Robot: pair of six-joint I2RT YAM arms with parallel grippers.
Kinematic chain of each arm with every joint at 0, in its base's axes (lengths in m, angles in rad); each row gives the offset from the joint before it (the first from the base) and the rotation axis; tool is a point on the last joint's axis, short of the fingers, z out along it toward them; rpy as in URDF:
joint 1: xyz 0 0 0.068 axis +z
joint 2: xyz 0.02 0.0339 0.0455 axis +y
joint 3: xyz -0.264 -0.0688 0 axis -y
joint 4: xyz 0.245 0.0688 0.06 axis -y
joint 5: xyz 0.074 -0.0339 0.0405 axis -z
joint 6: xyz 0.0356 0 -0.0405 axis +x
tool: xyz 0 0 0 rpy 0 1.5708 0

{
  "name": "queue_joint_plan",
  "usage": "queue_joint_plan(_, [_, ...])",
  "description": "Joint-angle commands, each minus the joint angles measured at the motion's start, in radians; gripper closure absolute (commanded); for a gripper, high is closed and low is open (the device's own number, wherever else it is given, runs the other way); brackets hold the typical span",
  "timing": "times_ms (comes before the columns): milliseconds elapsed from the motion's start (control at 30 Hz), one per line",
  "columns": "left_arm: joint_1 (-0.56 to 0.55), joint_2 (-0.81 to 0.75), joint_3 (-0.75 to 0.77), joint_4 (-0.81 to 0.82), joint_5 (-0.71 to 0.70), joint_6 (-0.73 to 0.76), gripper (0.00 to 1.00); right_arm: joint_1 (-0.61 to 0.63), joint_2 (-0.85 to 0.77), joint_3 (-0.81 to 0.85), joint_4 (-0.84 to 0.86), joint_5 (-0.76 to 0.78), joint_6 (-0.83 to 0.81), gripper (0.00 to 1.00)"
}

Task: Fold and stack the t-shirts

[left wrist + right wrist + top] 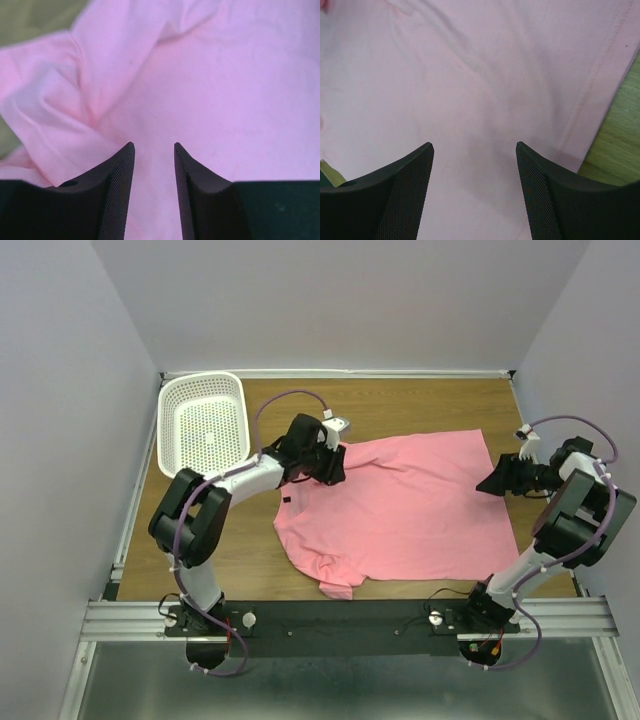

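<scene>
One salmon-pink t-shirt [405, 505] lies spread on the wooden table, mostly flat, with a dark label [286, 501] near its left edge and a sleeve bunched at the near side [338, 587]. My left gripper [335, 465] is at the shirt's far left corner. In the left wrist view it [154, 146] is narrowly open, with wrinkled pink cloth [210, 90] under and between the fingers. My right gripper [490, 483] is at the shirt's right edge. In the right wrist view it [475, 146] is wide open just over flat cloth [470, 75] near the stitched hem [592, 90].
A white perforated basket [203, 422] stands at the far left corner, close behind the left arm. Bare wood [230, 560] shows to the left of the shirt and at the far side. Grey walls close the table on three sides.
</scene>
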Motion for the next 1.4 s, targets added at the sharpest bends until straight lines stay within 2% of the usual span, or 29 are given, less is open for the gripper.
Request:
queue_joint_plan(0, [0.003,-0.203,-0.1,0.044,-0.156,-0.045,0.45,0.005,-0.025,0.001,-0.034,-0.046,-0.029,0.26])
queue_joint_plan(67, [0.003,-0.296,-0.145,0.076,-0.216,-0.056,0.39,0.005,-0.023,0.003,-0.039,-0.049,-0.033,0.25])
queue_joint_plan(200, [0.022,-0.326,-0.158,0.05,-0.294,-0.085,0.36,0.015,-0.022,-0.003,-0.043,-0.058,-0.041,0.25])
queue_joint_plan(300, [0.02,-0.286,-0.171,0.004,-0.32,-0.145,0.4,0.024,-0.026,-0.019,-0.045,-0.063,-0.044,0.25])
queue_joint_plan(333, [0.02,-0.274,-0.178,0.004,-0.316,-0.165,0.48,0.028,-0.028,-0.022,-0.045,-0.066,-0.044,0.25])
queue_joint_plan(367, [0.02,-0.265,-0.203,0.003,-0.308,-0.186,0.5,0.03,-0.028,-0.028,-0.043,-0.069,-0.044,0.25])
queue_joint_plan(433, [0.02,-0.259,-0.244,0.044,-0.27,-0.275,0.57,0.035,-0.028,-0.033,-0.043,-0.067,-0.044,0.25])
queue_joint_plan(500, [0.02,-0.266,-0.312,0.116,-0.244,-0.367,0.58,0.036,-0.023,-0.033,-0.043,-0.069,-0.046,0.25])
queue_joint_plan(700, [0.045,-0.283,-0.441,0.289,-0.216,-0.588,0.51,0.038,-0.02,-0.033,-0.043,-0.073,-0.043,0.25])
queue_joint_plan(867, [0.066,-0.268,-0.514,0.467,-0.19,-0.74,0.51,0.038,-0.02,-0.04,-0.043,-0.069,-0.047,0.25])
queue_joint_plan(1167, [0.088,-0.145,-0.447,0.503,-0.188,-0.776,0.53,0.038,-0.02,-0.04,-0.042,-0.063,-0.052,0.25])
queue_joint_plan(1367, [0.091,-0.187,-0.47,0.472,-0.24,-0.763,0.51,0.038,-0.005,-0.036,-0.042,-0.063,-0.053,0.25])
